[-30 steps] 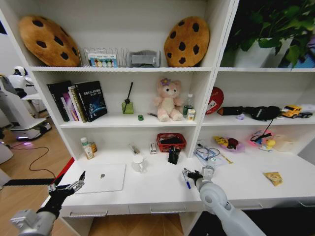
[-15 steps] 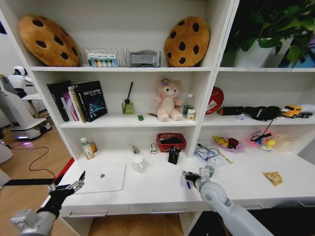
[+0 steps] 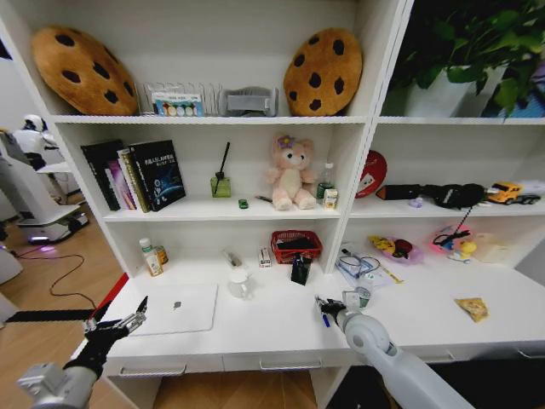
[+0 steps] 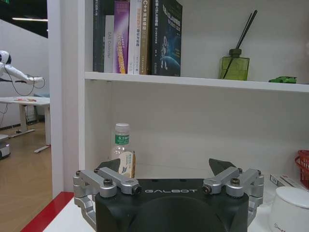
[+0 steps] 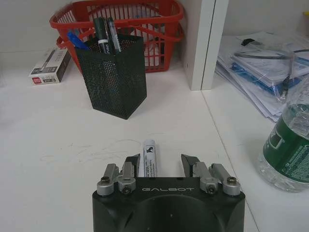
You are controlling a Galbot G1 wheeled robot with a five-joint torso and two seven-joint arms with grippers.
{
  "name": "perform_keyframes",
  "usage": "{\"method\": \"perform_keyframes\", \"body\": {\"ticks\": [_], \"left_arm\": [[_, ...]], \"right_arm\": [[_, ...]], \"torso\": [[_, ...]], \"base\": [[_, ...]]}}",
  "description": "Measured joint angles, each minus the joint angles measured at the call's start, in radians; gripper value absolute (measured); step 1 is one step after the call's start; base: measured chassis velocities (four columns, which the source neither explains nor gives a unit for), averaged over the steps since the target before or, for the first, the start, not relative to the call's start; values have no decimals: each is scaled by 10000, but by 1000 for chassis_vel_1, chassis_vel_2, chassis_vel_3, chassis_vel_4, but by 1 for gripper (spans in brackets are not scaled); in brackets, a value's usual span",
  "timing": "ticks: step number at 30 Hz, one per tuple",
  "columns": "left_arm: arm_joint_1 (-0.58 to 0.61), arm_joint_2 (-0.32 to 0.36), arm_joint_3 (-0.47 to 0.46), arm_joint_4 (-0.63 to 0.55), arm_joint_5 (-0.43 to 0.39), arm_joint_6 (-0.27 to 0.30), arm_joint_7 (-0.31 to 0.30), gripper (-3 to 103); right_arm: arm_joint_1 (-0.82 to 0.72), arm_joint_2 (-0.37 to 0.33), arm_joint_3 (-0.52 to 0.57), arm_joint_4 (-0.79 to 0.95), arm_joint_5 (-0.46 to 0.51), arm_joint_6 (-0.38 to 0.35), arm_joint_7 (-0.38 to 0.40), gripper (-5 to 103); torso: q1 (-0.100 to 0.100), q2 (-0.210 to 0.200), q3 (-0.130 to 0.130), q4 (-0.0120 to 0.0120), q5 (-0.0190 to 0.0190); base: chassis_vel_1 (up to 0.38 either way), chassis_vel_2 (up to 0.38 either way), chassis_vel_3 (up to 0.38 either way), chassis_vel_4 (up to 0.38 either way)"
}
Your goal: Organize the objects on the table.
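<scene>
Now we have our right gripper (image 5: 161, 166) low over the surface (image 5: 58, 145), fingers parted around a white marker (image 5: 147, 158) that lies flat between them, nothing clamped yet. Ahead stands the black mesh pen holder (image 5: 113, 77), pens already in it, with the red basket (image 5: 120, 19) just behind. To do this well, we judge we should close squarely across the marker's barrel, lift it level, then tip it upright before the holder. Our left gripper (image 3: 115, 326) waits with fingers spread at the surface's near left corner, beside the silver laptop (image 3: 176, 308).
</scene>
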Motion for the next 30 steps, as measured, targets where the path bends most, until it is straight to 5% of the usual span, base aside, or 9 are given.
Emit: {"method": "perform_keyframes", "body": {"ticks": [8, 30], "left_arm": [[0, 0, 0, 0, 0, 0, 0, 100], [0, 0, 0, 0, 0, 0, 0, 100]], "right_arm": [[281, 93, -209, -253, -36, 26, -22, 54], [709, 260, -552, -990, -161, 71, -473, 38]], "torso": [[0, 0, 0, 1, -1], [-1, 1, -1, 0, -3]], "base": [[0, 0, 0, 0], [0, 0, 0, 0]]}}
